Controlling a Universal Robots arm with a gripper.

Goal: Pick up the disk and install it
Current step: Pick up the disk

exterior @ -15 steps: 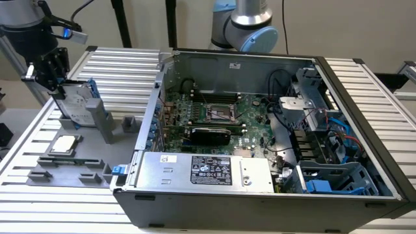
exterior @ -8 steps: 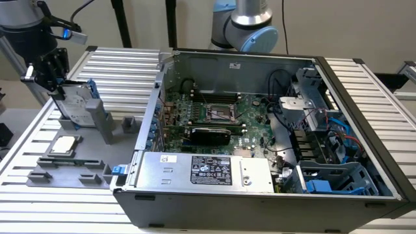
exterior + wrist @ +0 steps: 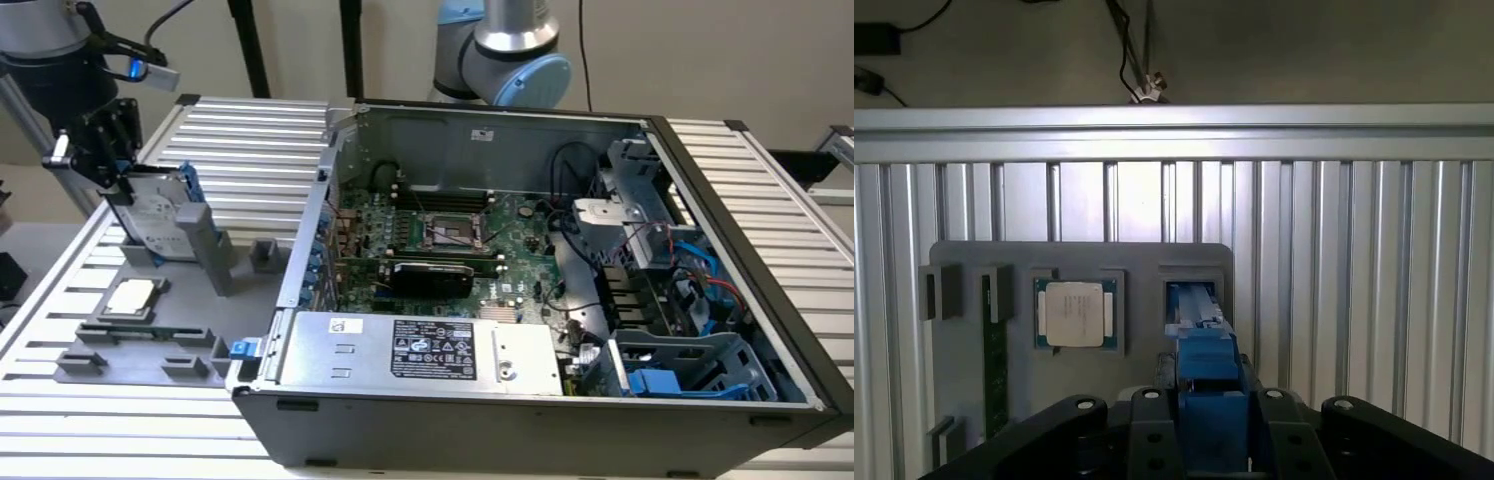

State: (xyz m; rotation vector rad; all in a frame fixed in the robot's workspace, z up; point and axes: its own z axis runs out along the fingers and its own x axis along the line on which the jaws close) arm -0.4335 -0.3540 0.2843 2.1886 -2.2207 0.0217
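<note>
Blue-railed disk (image 3: 160, 215) upright at grey holder (image 3: 187, 322) slot | gripper (image 3: 120, 185) clamped on disk | label unreadable

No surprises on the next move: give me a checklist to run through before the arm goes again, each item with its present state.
1. The gripper is shut on the disk: ok.
2. The disk stands upright in the gripper: ok.
3. The disk's lower end is free of the tray slot: cannot tell.
4. The processor chip sits in its pocket, apart from the disk: ok.
5. The computer case is open on top: ok.
6. The drive cage is free to take the disk: cannot tell.
</note>
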